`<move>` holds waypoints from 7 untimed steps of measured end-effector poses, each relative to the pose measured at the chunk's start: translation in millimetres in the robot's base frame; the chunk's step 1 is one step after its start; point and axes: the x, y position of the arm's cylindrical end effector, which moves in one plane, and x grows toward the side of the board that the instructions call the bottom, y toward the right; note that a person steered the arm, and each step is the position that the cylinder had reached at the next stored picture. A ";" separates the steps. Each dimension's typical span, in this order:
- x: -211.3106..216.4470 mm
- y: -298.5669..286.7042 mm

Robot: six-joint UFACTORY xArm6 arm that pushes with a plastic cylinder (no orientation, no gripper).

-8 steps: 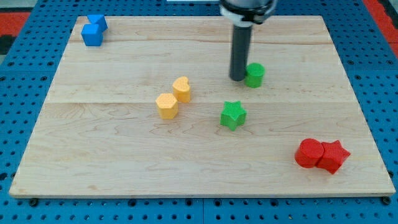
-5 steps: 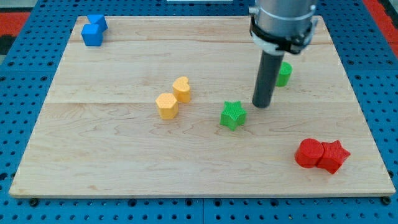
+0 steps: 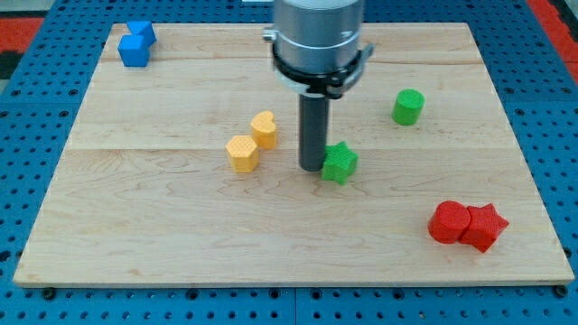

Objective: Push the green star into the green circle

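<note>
The green star [image 3: 341, 163] lies near the middle of the wooden board [image 3: 163, 226]. The green circle [image 3: 408, 106], a short cylinder, stands up and to the right of it, well apart. My tip [image 3: 312, 166] rests on the board touching the star's left side, with the dark rod rising straight up from it.
Two yellow blocks, a heart [image 3: 264, 128] and a hexagon [image 3: 242, 153], touch each other left of my tip. Two blue blocks [image 3: 135, 43] sit at the top left corner. A red cylinder [image 3: 447, 222] and red star [image 3: 484, 226] sit together at the bottom right.
The green circle was pushed to the right. My tip then swung down past the star's right side and over to its left side, now touching it.
</note>
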 end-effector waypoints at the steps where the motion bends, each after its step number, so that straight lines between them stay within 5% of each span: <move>1: 26.7 2.6; 5: -18.7 150.6; 6: -14.8 133.2; 7: -12.5 52.9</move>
